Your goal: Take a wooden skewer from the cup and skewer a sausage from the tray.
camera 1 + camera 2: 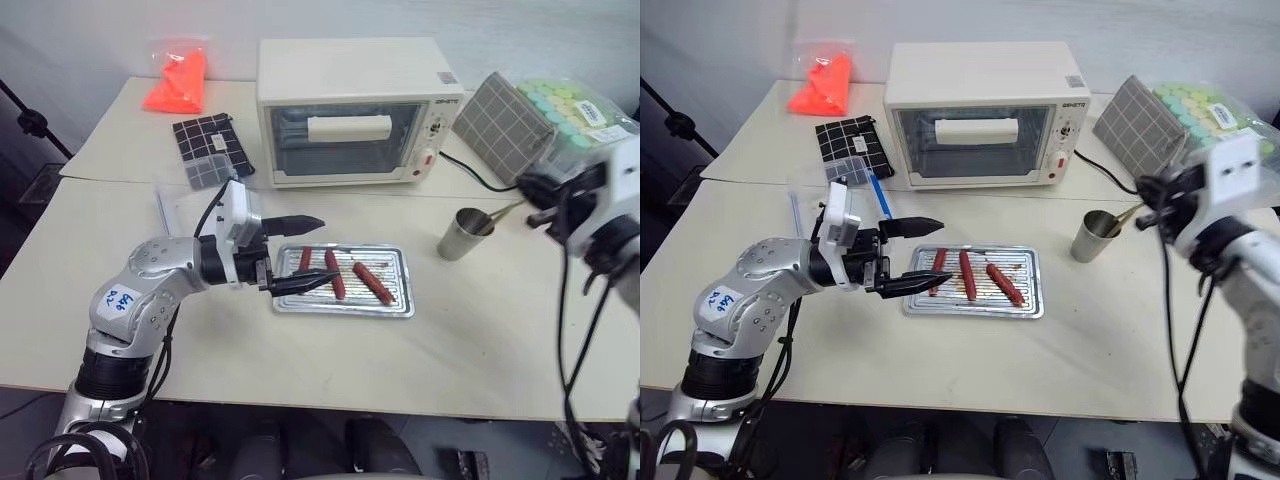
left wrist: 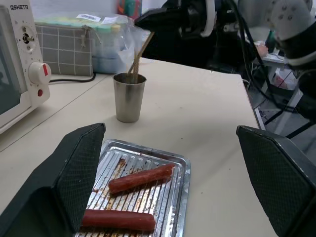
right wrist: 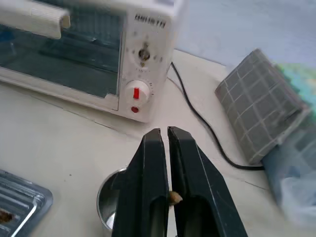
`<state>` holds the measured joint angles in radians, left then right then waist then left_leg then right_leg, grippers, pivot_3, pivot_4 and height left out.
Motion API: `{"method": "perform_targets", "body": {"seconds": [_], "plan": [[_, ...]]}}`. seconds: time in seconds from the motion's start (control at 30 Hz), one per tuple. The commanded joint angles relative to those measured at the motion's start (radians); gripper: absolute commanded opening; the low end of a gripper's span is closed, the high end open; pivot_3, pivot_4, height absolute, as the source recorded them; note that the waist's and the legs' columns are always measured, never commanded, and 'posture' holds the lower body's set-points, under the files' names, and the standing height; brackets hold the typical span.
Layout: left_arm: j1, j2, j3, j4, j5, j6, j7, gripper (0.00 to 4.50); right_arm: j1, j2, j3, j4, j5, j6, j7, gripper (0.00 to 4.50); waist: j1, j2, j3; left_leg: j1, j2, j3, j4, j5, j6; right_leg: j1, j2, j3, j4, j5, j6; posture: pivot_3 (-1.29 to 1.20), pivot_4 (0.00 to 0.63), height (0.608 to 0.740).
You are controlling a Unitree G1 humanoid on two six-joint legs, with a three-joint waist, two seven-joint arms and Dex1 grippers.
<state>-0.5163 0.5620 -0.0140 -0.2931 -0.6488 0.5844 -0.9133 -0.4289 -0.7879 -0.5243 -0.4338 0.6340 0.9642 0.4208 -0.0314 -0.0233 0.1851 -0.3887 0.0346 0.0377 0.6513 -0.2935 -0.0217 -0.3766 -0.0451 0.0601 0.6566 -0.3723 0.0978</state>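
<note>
The grey metal cup [image 1: 463, 233] stands on the table to the right of the tray [image 1: 400, 308]. A thin wooden skewer [image 2: 140, 52] slants from the cup's mouth up to my right gripper [image 1: 1150, 205], which is shut on its upper end above and to the right of the cup. The skewer's lower end is still inside the cup. Three reddish-brown sausages [image 1: 335, 272] lie side by side on the ridged tray. My left gripper [image 1: 315, 253] points right at the tray's left end, open, its fingers [image 2: 74, 173] spread wide with nothing between them.
A white toaster oven [image 1: 350, 110] stands behind the tray, its cord [image 1: 470, 170] running right. A grey checked pouch [image 1: 500, 120] and a clear box of pastel pieces [image 1: 575, 110] sit at the back right. An orange bag [image 1: 178, 80] and a black checked pad [image 1: 210, 140] lie back left.
</note>
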Motion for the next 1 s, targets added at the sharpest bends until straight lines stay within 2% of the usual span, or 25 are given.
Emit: {"method": "perform_targets", "body": {"seconds": [0.03,0.1,0.17,0.27,0.33,0.43,0.6,0.8,1.0], "plan": [[-0.042,-0.034,0.021,0.004,-0.044,0.009,0.004,4.5,-0.132,0.011,-0.146,0.017,0.281,0.231,-0.053,0.02,-0.001,0.0,0.0,0.0,0.0,0.0,0.0,0.0,0.0,0.0,0.0,0.0,0.0,0.0,0.0,0.0,0.15,0.74],[-0.057,-0.052,0.024,0.009,-0.053,0.013,0.007,4.5,-0.188,0.056,-0.207,0.064,0.492,0.343,-0.127,0.02,-0.001,0.0,0.0,0.0,0.001,0.0,0.0,0.0,0.001,0.0,0.001,0.0,0.001,0.0,0.0,0.0,0.15,0.74],[-0.071,-0.065,0.016,0.016,-0.04,0.0,0.004,4.5,-0.175,0.087,-0.216,0.107,0.76,0.352,-0.264,0.02,0.001,0.0,0.0,0.0,0.001,-0.001,0.0,0.0,0.001,0.0,0.001,-0.001,0.002,0.0,0.0,0.0,0.15,0.74],[-0.09,-0.082,0.009,0.029,-0.031,-0.01,0.004,4.5,-0.087,0.086,-0.139,0.115,1.133,0.208,-0.508,0.02,0.001,0.0,0.0,-0.001,0.001,-0.001,0.001,-0.001,0.003,0.0,0.0,-0.001,0.002,0.0,0.0,0.0,0.15,0.74],[-0.103,-0.091,0.007,0.038,-0.028,-0.01,0.003,4.5,-0.037,0.095,-0.079,0.093,1.301,0.09,-0.639,0.02,0.001,0.0,0.0,-0.003,0.001,-0.001,0.001,-0.001,0.003,0.0,0.0,-0.001,0.002,0.0,0.001,0.0,0.15,0.74],[-0.128,-0.1,-0.018,0.059,-0.009,-0.033,-0.028,4.5,0.025,0.252,-0.011,0.027,1.338,-0.025,-0.72,0.02,-0.001,-0.002,-0.001,-0.005,0.001,-0.001,0.002,-0.001,0.003,0.0,0.0,-0.001,0.0,0.001,0.002,0.0,0.15,0.74],[-0.145,-0.119,-0.069,0.097,0.041,-0.091,-0.072,4.5,0.06,0.437,0.062,-0.074,1.338,-0.159,-0.795,0.02,-0.001,0.001,0.001,-0.005,0.001,-0.001,0.001,0.001,0.001,-0.001,0.0,0.0,0.0,0.001,0.002,0.0,0.15,0.74],[-0.167,-0.15,-0.079,0.136,0.063,-0.128,-0.078,4.5,0.084,0.476,0.094,-0.116,1.338,-0.225,-0.848,0.02,0.0,0.001,0.001,-0.005,0.001,-0.001,0.0,0.001,0.0,-0.002,0.0,-0.001,0.0,0.001,0.002,0.0,0.15,0.74],[-0.191,-0.165,-0.055,0.188,0.072,-0.159,-0.078,4.5,0.121,0.461,0.116,-0.152,1.338,-0.246,-0.835,0.02,0.0,0.001,0.001,-0.005,0.001,-0.001,0.0,0.001,0.0,-0.002,0.0,-0.001,0.0,0.001,0.002,0.0,0.15,0.74]]}}
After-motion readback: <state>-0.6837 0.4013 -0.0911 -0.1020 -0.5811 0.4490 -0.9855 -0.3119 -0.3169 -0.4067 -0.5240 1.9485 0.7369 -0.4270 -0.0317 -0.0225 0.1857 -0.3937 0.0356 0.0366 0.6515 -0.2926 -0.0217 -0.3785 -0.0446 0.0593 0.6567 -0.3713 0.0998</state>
